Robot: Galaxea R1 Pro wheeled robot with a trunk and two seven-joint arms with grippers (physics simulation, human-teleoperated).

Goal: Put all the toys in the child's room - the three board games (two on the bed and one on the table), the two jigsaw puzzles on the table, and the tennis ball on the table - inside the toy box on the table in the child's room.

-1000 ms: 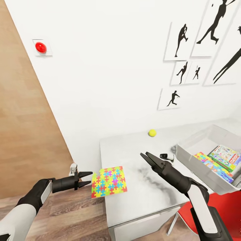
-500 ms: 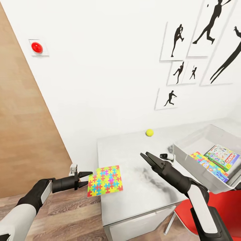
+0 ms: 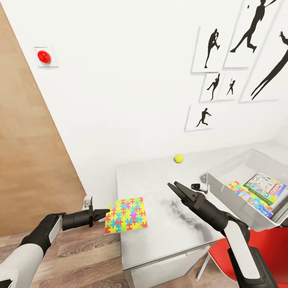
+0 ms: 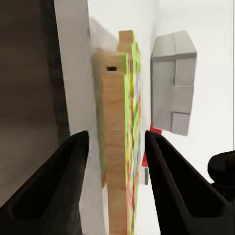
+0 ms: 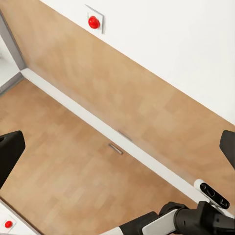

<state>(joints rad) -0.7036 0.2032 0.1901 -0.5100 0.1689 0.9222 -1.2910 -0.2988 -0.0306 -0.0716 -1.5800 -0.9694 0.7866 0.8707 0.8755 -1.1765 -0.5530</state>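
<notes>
A: What's changed in the last half second?

B: My left gripper (image 3: 105, 211) has rolled, still open, around the puzzle's edge. The jaws looked spread before; in the head view they now look pinched at the slab's edge. In the left wrist view the fingers (image 4: 58, 181) sit either side of the puzzle (image 4: 128, 147) with gaps showing, so it isn't clamped yet.

A: Where's the puzzle?

B: On the table (image 3: 160, 236), overhanging its corner at 9 o'clock, same spot as before.

A: Right side?

B: Right gripper (image 3: 173, 186) hangs spread apart over the table, holding nothing. The box (image 3: 224, 192) at 3 o'clock holds a puzzle and a game; the ball (image 3: 179, 159) sits at 12.

A: Meaning?

B: I judge the grasp is not done yet; close next.
</notes>
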